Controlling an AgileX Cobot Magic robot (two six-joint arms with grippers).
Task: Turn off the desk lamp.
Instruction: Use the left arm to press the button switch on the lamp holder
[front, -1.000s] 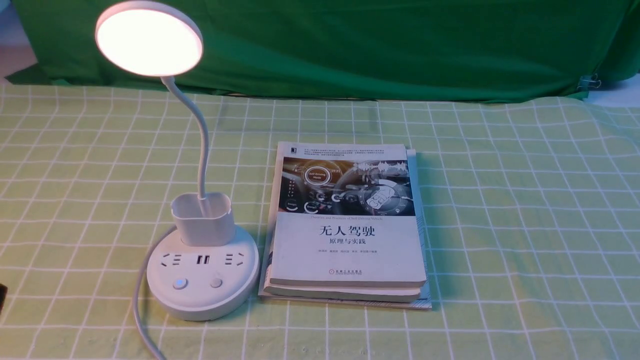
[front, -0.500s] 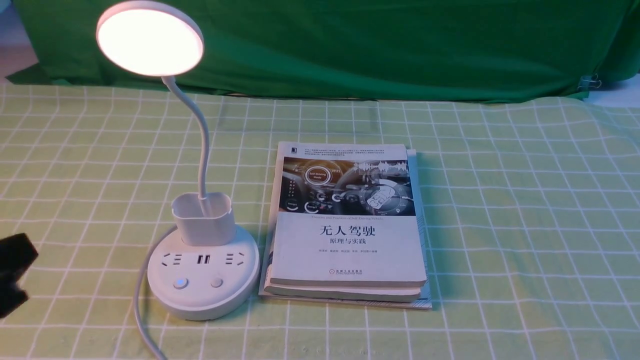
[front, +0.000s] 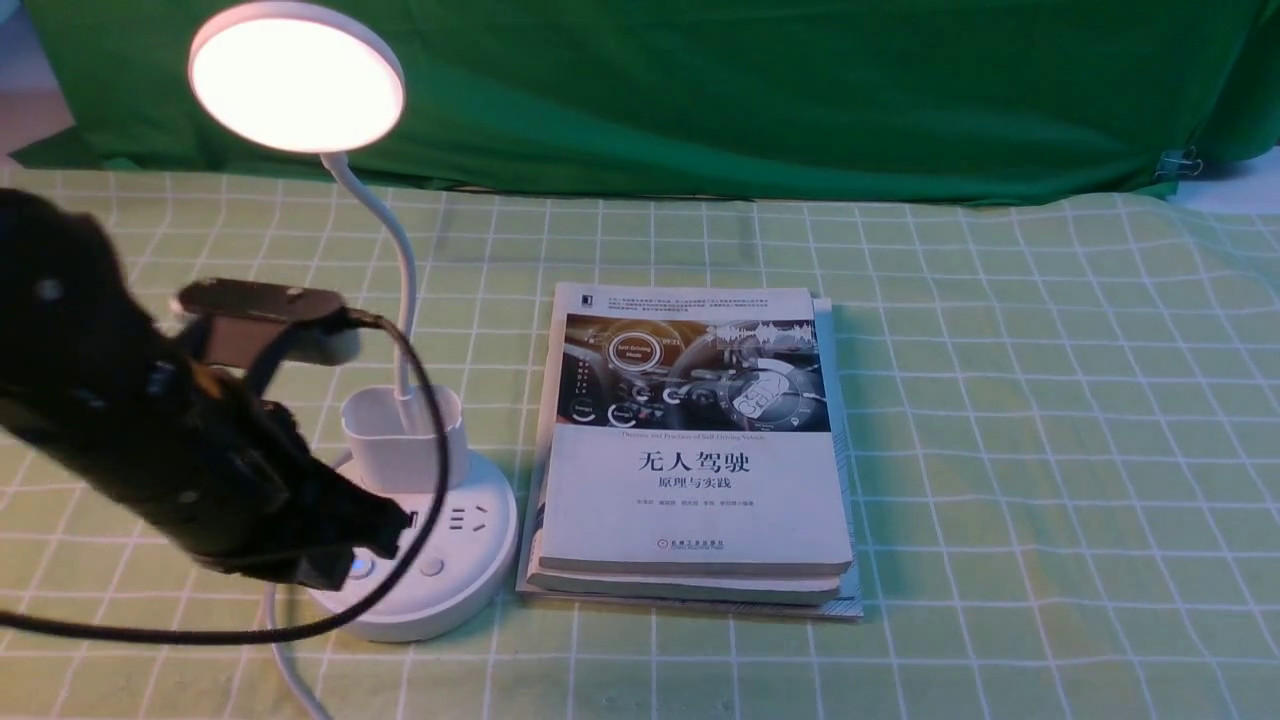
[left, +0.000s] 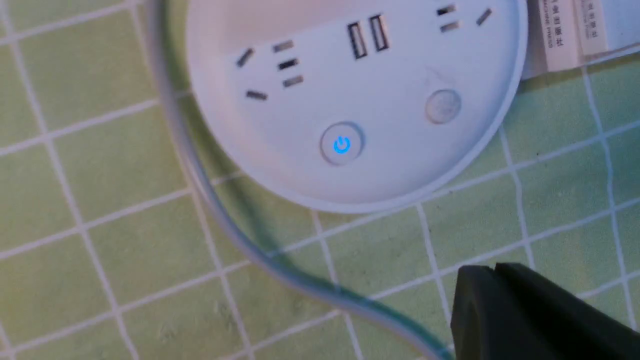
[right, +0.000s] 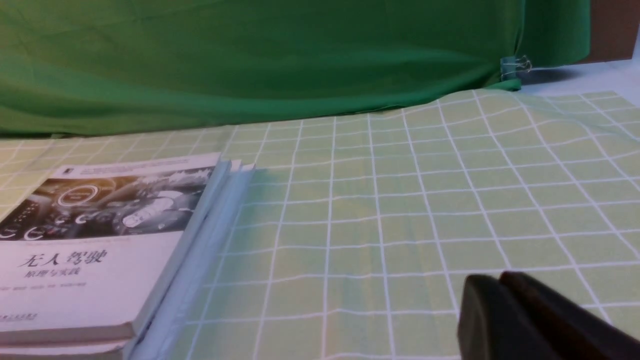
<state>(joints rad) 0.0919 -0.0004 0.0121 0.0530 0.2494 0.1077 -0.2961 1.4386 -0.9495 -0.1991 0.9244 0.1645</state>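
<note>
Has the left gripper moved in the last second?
Yes. The left gripper came in from the left edge toward the desk lamp, which stayed put, and now overlaps its base in the front view.

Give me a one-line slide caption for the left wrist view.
Shut left gripper near the base of the desk lamp, its blue power button glowing.

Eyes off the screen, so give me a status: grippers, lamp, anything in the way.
Left gripper shut, empty, just short of the power button. Right gripper shut, empty. Desk lamp lit, button glowing blue. Book stack beside base, not blocking.
</note>
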